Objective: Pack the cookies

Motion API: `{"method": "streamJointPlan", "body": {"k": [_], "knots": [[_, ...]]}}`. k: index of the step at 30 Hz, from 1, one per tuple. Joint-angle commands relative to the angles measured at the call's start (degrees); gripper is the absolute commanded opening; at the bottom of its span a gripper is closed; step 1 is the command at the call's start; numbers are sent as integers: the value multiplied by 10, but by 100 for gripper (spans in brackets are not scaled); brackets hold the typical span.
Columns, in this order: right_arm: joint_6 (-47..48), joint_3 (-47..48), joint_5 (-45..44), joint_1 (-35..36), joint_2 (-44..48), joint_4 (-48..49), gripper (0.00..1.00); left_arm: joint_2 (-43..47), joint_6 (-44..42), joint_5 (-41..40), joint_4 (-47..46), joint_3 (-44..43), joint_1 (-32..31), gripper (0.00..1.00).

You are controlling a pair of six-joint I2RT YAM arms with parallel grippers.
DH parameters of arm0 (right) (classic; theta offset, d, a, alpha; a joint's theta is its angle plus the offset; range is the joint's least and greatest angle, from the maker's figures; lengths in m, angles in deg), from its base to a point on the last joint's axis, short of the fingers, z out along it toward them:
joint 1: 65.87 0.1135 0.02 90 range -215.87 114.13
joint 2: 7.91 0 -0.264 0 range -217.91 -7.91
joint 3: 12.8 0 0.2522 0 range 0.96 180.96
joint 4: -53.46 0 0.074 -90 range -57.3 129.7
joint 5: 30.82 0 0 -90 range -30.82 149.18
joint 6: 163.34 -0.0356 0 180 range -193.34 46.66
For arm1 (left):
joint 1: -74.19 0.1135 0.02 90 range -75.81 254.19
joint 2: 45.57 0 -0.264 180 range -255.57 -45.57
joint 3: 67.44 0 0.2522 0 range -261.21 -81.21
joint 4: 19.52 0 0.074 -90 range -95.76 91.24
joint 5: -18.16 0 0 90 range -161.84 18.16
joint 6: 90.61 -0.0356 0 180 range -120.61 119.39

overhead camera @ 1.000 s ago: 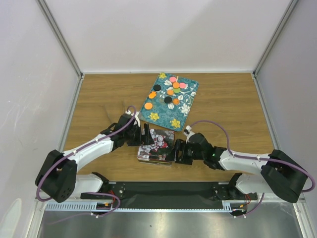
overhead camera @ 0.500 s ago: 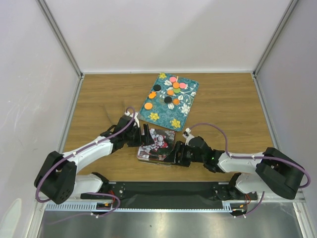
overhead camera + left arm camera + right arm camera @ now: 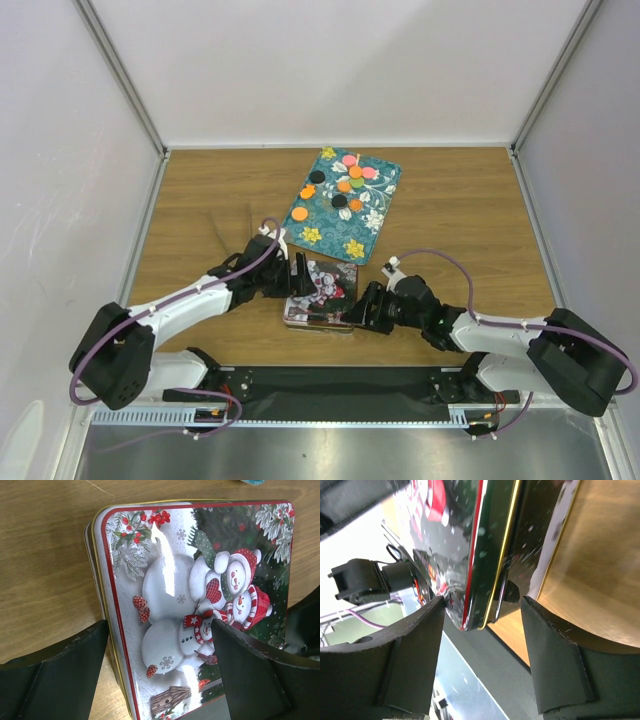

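Observation:
The cookies (image 3: 345,185), small orange, green, pink and black discs, lie on the teal flowered tray (image 3: 335,222) at the back. In front of it lies a tin (image 3: 322,292) with a snowman lid (image 3: 190,580). My left gripper (image 3: 297,275) is open over the tin's left edge. In the left wrist view, this gripper (image 3: 159,625) has one finger beside the side wall and the other above the lid. My right gripper (image 3: 358,305) has the tin's near right corner (image 3: 485,530) between its fingertips. In the right wrist view, this gripper (image 3: 482,600) has one finger on the lid face and the other against the side wall.
One orange cookie (image 3: 299,213) lies apart at the tray's left edge. A black mat strip (image 3: 340,380) runs along the near table edge between the arm bases. White walls with metal posts enclose the wooden table (image 3: 470,210).
My right gripper has narrowed onto the tin's corner and drawn back to the right. The tin and my left gripper have shifted slightly right with it.

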Motion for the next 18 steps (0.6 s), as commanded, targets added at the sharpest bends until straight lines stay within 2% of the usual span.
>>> {"method": "streamJointPlan", "body": {"k": [1,6,8,15,18], "knots": [[7,-13,0,-26,-3,28,66,-1,1,-11,33,-7,-21,88],[7,-15,13,-34,-18,47,61,-1,6,-19,35,-5,-40,88],[4,-17,13,-32,-25,54,55,-3,10,-21,38,-6,-51,89],[0,-19,-10,0,-51,55,48,-7,43,-10,18,10,-81,88],[-7,-25,-17,13,-69,69,40,-6,53,-10,8,23,-85,88]]}}
